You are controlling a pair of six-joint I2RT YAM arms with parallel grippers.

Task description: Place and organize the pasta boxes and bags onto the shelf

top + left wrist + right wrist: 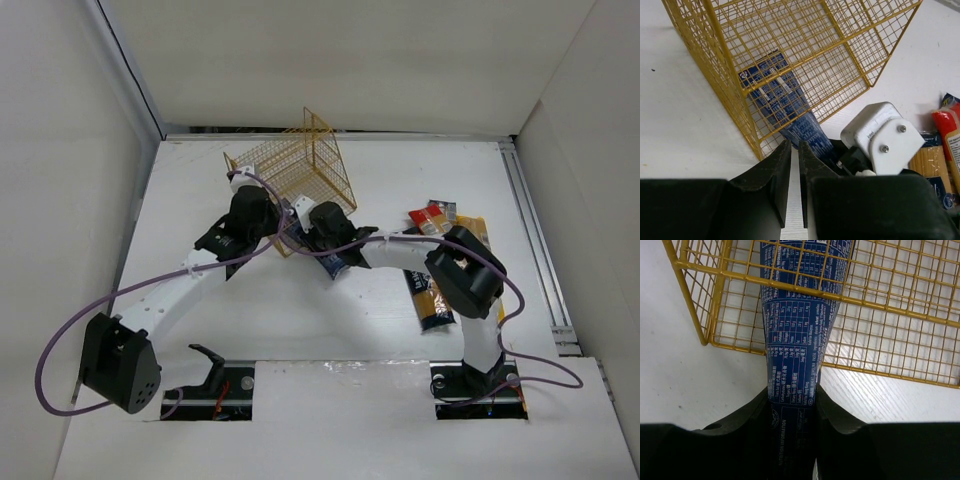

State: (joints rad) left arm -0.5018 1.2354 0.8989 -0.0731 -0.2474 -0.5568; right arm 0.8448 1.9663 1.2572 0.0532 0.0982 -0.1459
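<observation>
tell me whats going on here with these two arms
The right gripper is clamped on the dark-blue pasta box, whose far end reaches inside the yellow wire shelf. The left gripper sits at the shelf's near corner, fingers almost together and holding nothing. Several other pasta packs lie on the table to the right, outside the shelf.

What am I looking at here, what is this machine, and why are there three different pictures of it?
Two robot arms are bolted to a white table. The top picture looks down from above; the other two come from cameras on each wrist. The right gripper clamps a dark-blue pasta box whose far end is inside the gold wire shelf. The left gripper, nearly closed, holds nothing beside it. More pasta packs lie on the table's right side.
</observation>
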